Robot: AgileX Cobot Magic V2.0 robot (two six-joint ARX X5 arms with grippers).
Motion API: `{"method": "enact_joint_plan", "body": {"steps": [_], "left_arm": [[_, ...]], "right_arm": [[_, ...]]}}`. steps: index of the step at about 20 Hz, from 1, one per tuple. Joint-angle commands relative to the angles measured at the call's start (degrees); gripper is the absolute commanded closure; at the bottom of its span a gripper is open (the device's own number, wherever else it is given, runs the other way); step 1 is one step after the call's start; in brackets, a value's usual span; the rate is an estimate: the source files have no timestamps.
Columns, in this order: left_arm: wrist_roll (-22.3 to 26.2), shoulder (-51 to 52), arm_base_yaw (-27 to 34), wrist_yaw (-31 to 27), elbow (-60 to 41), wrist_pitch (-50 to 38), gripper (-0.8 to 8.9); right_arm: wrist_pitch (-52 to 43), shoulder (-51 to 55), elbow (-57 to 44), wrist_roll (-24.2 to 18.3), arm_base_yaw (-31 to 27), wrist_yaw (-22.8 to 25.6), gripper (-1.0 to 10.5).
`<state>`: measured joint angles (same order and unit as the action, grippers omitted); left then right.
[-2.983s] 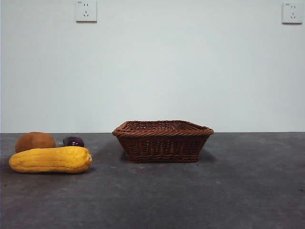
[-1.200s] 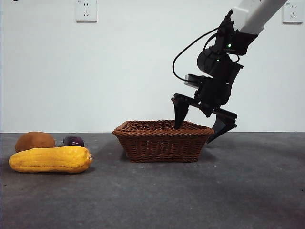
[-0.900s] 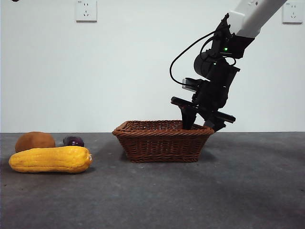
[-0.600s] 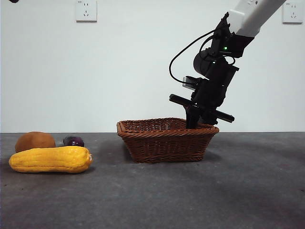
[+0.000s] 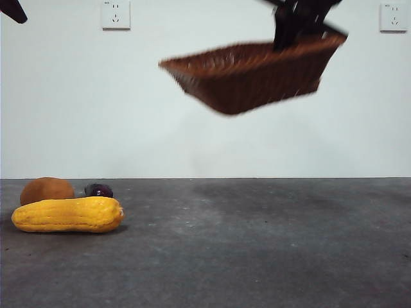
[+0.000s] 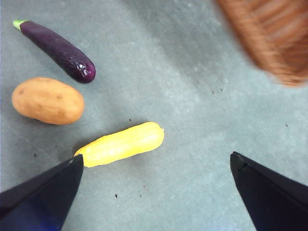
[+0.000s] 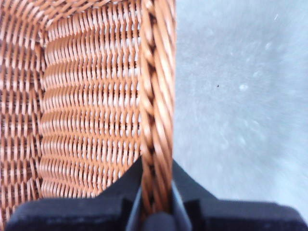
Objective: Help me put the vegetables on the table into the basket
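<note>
Our right hand is clamped on the basket rim, held high; our left hand hangs spread wide above the cob, potato and eggplant on the left of the worktop.

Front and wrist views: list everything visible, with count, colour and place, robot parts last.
basket: one, dark brown wicker, in the air, tilted, held by its rim.
corn cob: one, yellow, on the table, nearest the front camera.
potato: one, orange-brown, behind the cob.
eggplant: one, dark purple, beside the potato.
table: one, dark grey.
wall sockets: two, white, high on the wall.
right end effector: black, clamped on the basket's braided rim.
left end effector: black, jaws spread, above the vegetables.
</note>
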<state>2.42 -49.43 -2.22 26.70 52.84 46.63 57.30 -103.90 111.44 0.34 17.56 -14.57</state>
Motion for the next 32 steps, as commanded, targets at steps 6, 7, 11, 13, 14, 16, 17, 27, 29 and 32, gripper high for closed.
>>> {"method": "enact_joint_plan", "body": {"steps": [6, 7, 11, 13, 14, 16, 17, 27, 29, 32], "left_arm": [[1.16, -1.03, -0.13, 0.24, 0.2, -1.05, 1.45], [1.31, -1.2, -0.13, 0.24, 0.2, -1.27, 1.45], [2.34, -2.01, -0.2, 0.28, 0.2, -1.22, 1.45], [2.58, -2.23, -0.68, 0.28, 0.2, -1.25, 1.45], [2.84, -2.32, -0.9, 0.26, 0.2, -1.27, 1.45], [3.02, -2.34, -0.98, 0.28, 0.2, -1.27, 1.45], [3.23, -2.34, -0.98, 0.26, 0.2, -1.25, 1.45], [13.0, -3.26, -1.46, 0.04, 0.2, -1.77, 1.45], [18.58, -5.27, -2.62, 0.07, 0.2, -1.73, 1.45], [26.97, -10.99, -7.08, -2.93, 0.2, -1.31, 1.45]], "right_arm": [[11.47, 12.07, -0.07, -4.07, 0.11, -1.05, 9.6], [12.76, 12.76, -0.07, -4.59, 0.11, -1.05, 9.6], [15.82, 13.33, -0.59, -5.77, 0.11, -1.07, 9.6], [15.45, 13.35, -2.03, -5.77, 0.11, -1.07, 9.6], [14.95, 13.42, -3.34, -5.79, 0.11, -1.09, 9.6], [12.83, 13.88, -7.52, -5.66, 0.11, -1.09, 9.6], [10.54, 14.43, -10.6, -5.05, 0.11, -1.11, 9.6], [-4.9, 19.37, -33.83, -1.9, 0.0, -3.23, 9.6], [-5.49, 19.74, -33.86, -2.19, 0.0, -4.04, 9.6], [-6.47, 19.8, -34.77, -2.56, 0.0, -7.06, 9.6]]}}
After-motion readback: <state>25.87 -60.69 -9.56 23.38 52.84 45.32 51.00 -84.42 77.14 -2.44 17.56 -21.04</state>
